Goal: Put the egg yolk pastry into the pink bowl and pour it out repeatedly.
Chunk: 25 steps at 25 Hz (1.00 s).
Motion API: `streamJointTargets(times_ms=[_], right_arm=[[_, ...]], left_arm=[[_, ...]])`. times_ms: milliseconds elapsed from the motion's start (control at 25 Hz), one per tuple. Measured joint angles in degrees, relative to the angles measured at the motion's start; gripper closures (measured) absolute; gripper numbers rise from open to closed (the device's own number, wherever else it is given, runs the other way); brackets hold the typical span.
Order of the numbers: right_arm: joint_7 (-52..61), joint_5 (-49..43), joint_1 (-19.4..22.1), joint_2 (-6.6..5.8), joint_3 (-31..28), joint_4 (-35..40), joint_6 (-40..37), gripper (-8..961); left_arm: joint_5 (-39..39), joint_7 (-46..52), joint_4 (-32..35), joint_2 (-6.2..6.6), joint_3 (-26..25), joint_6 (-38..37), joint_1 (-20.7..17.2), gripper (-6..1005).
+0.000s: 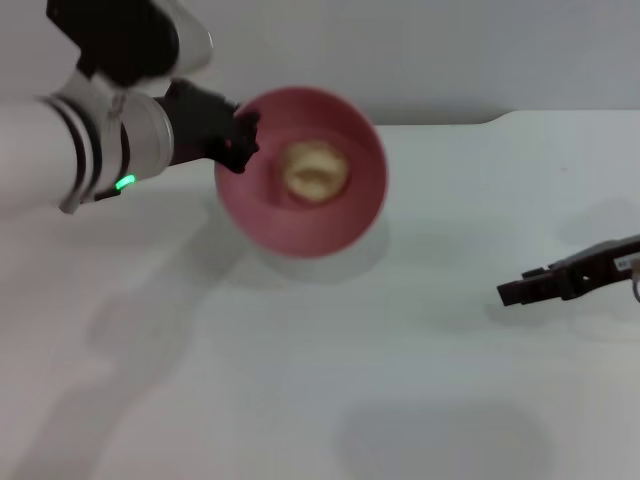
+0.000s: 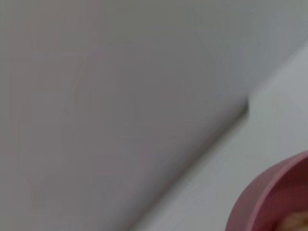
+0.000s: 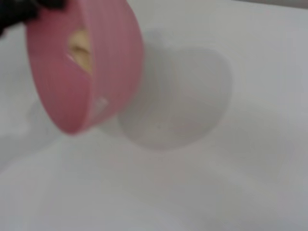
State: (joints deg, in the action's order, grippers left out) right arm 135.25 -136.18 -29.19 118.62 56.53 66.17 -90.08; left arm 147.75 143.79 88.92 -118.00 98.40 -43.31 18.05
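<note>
The pink bowl (image 1: 345, 215) hangs above the white table at the back centre, tipped so its mouth faces me. My left gripper (image 1: 238, 140) is shut on its left rim. The pale yellow egg yolk pastry (image 1: 316, 170) lies inside the bowl. In the right wrist view the pink bowl (image 3: 108, 67) is seen tilted from the side with the pastry (image 3: 82, 50) showing inside, and its shadow falls on the table beneath. The left wrist view catches only an edge of the bowl (image 2: 269, 202). My right gripper (image 1: 515, 292) rests low over the table at the right.
The white table (image 1: 320, 380) stretches out in front of me, with its back edge (image 1: 500, 120) meeting a grey wall behind the bowl. Nothing else stands on it.
</note>
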Motion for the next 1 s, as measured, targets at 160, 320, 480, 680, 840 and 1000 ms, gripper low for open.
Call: streamJointTargets(times_ms=[160, 320, 480, 680, 840, 1000], right_arm=[[-0.1, -0.5, 1.1, 0.02, -3.2, -0.7, -0.2, 482], [-0.1, -1.5, 1.4, 0.04, -4.8, -1.2, -0.3, 483], [-0.1, -2.1, 1.5, -0.01, -5.0, -1.7, -0.2, 483], [-0.1, -2.4, 1.8, -0.02, -5.0, -2.2, -0.2, 483], [0.0, -3.5, 2.0, 0.03, -5.1, -2.8, 0.1, 483], [0.2, -4.7, 2.1, 0.0, -5.9, -3.9, 0.2, 482]], left_arm=[[4.6, -10.3, 3.4, 0.01, 13.0, 26.4, -10.9, 999], [10.2, -17.0, -1.7, -0.14, 21.4, 47.8, -14.7, 1000], [12.8, -30.2, -14.8, -0.71, 31.5, 70.9, -13.7, 1000], [6.8, -41.9, -23.5, -0.98, 39.3, 82.1, -8.5, 1000], [3.8, -48.6, -27.9, -1.02, 42.9, 87.4, -5.7, 1000], [1.6, -50.0, -29.5, -1.01, 44.4, 89.5, -4.0, 999]])
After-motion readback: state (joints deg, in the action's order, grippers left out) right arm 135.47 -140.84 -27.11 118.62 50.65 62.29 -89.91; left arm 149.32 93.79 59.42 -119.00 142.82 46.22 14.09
